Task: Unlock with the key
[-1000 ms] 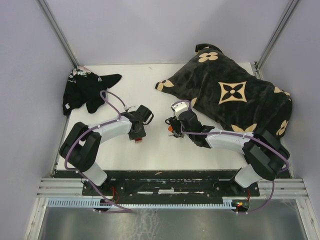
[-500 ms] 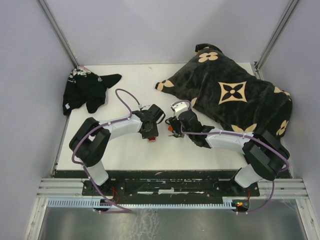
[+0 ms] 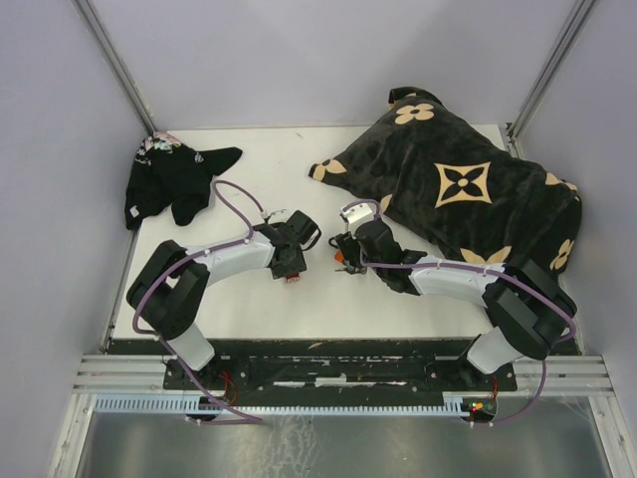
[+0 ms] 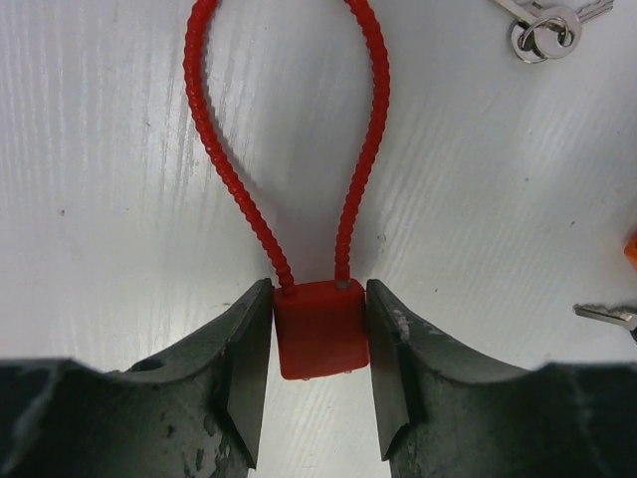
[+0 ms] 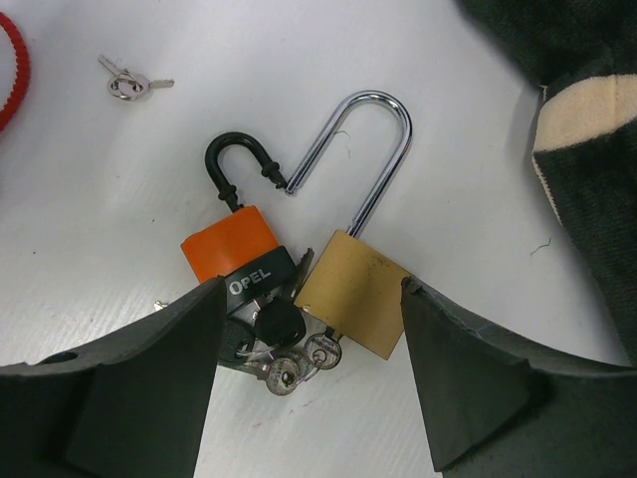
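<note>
L gripper (image 4: 318, 299): narrow, both fingers (image 4: 249, 349) pressed on the body of the red cable lock (image 4: 320, 334); we read that as a clamp.
Red cable lock: lies on the table (image 3: 299, 169), cable loop running to 12 o'clock from the body in the L wrist view. In the top view it's just at 6 o'clock of the L wrist, near table centre.
R gripper (image 5: 314, 299): jaws spread wide, straddling two padlocks; we see no clear clamp.
Orange padlock (image 5: 229, 244): by the R gripper's left-hand finger, black shackle up at 12 o'clock w/ one end free.
Brass padlock (image 5: 353, 294): just at 3 o'clock of the orange one, touching or nearly. Its long chrome shackle is swung out of the body.
Key bunch (image 5: 289, 363): at 6 o'clock between the two padlocks, partly under them.
Ringed keys (image 4: 542, 30): small pair, approx 1 o'clock from the red lock, apart from it.
Loose key (image 4: 607, 315): tip only, at 3 o'clock of the L wrist view.
Bag (image 3: 458, 189): dark w/ beige flower print, 2 o'clock on the table.
Black garment (image 3: 164, 179): bunched at 10 o'clock.
</note>
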Tool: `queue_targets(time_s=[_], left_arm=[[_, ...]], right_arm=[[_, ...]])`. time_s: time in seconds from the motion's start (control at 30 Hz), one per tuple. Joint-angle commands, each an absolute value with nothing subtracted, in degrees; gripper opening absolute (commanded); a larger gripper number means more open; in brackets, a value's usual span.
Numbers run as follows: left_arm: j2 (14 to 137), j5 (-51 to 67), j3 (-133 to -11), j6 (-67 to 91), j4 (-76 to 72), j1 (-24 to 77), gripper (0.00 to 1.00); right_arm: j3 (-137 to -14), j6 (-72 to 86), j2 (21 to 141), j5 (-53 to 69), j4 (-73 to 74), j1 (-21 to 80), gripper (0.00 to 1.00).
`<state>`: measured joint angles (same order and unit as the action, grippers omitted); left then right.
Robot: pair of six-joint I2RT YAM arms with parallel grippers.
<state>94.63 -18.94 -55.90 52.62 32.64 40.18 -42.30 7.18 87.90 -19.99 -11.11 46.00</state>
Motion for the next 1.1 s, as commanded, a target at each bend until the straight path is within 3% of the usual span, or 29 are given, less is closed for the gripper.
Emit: queue_targets(time_s=[0.0,0.27,0.47,0.8,1.07], left_arm=[[95.9,-20.17,-56.69,56.19,29.42,39.99,0.52],[91.96,-20.67,-57.33,54.0,32.42,39.44,0.76],[89.07,-20.55,-62.18,44.51,32.95,37.81,0.77],[103.03,-8.44,-78.06,21.16,31.97,33.16,0.76],[113.72,-6.87,-88.78,17.67,36.31,33.09,0.64]], right_arm=[[-43.85,6.71,86.83,-20.04,-11.52,45.88,0.78],[-43.95,6.48,86.55,-20.12,-11.11,45.88,0.78],[-43.56,6.55,85.69,-20.2,-11.34,45.88,0.78],[-41.01,7.04,83.08,-24.32,-13.38,45.47,0.79],[-37.46,8.38,79.12,-30.59,-16.69,44.68,0.85]])
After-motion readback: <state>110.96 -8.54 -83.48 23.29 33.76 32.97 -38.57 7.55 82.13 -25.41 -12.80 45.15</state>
